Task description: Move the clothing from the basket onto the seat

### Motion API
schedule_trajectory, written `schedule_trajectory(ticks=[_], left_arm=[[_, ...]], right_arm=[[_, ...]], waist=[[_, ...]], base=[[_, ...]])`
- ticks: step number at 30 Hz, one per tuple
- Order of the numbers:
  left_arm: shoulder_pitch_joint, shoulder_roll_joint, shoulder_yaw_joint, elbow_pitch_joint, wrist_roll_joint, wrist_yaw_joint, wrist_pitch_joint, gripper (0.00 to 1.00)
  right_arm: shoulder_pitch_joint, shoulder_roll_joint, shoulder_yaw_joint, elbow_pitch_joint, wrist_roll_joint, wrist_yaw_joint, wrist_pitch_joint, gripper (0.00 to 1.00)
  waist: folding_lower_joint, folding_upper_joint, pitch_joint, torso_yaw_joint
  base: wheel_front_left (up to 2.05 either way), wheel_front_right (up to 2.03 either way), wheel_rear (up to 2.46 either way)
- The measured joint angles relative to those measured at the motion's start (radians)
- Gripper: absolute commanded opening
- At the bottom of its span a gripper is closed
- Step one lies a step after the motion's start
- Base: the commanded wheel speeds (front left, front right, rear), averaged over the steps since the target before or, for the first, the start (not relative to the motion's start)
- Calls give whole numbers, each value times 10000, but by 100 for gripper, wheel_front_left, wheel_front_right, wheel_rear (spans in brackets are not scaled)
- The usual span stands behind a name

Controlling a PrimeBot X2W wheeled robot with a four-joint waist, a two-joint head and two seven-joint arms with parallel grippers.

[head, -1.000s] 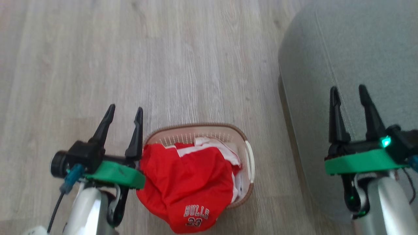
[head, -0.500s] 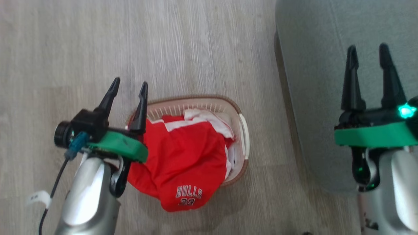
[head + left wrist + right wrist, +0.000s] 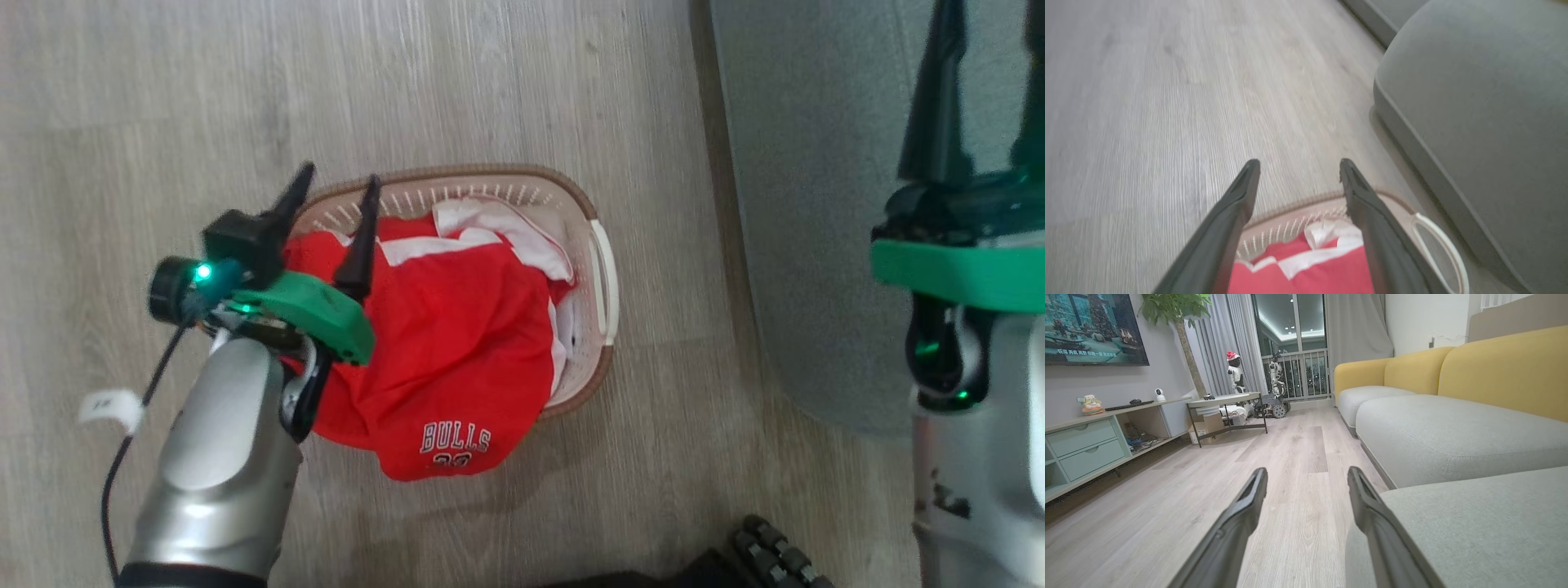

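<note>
The cream basket (image 3: 593,269) stands on the wood floor, heaped with the red clothing (image 3: 457,335), whose "BULLS" lettering hangs over the near rim. My left gripper (image 3: 340,174) is open above the basket's far left corner, one finger over the red cloth, holding nothing. The left wrist view shows the left gripper (image 3: 1298,163) apart over the basket rim (image 3: 1290,208) and the clothing (image 3: 1306,277). The grey-green seat (image 3: 816,204) lies to the right. My right gripper (image 3: 984,49) is open above the seat, its tips cut off at the top edge. In the right wrist view the right gripper (image 3: 1307,471) is empty beside the seat (image 3: 1474,522).
Part of a dark wheeled base (image 3: 767,547) shows at the bottom edge. A white tag (image 3: 110,406) hangs on the left arm's cable. Yellow sofa backrests (image 3: 1502,371) line the right; a low cabinet (image 3: 1090,445) and small table (image 3: 1224,404) stand far left.
The head camera has shifted, so the basket sits higher in view. My left gripper has come from beside the basket to over its left edge. My right gripper looms larger and higher.
</note>
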Motion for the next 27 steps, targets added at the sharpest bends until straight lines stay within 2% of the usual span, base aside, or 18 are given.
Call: schedule_trajectory(ticks=[5, 20, 27], left_arm=[[-489, -4, -518, 1264, -79, -2, 548, 100], [-2196, -157, -1158, 5014, 10, -58, 1858, 100], [-2941, -276, -1457, 6123, 12, -58, 2163, 100]], right_arm=[[-332, -4, -10, -453, -8, 0, -2, 100], [-812, -10, -102, -1003, 194, 0, -13, 100], [-999, -10, -50, -1024, 374, 0, -13, 100]], waist=[[-2, 0, 472, -119], [-2, 0, 1555, -467], [-2, 0, 2107, -719]], base=[[0, 0, 0], [0, 0, 0], [0, 0, 0]])
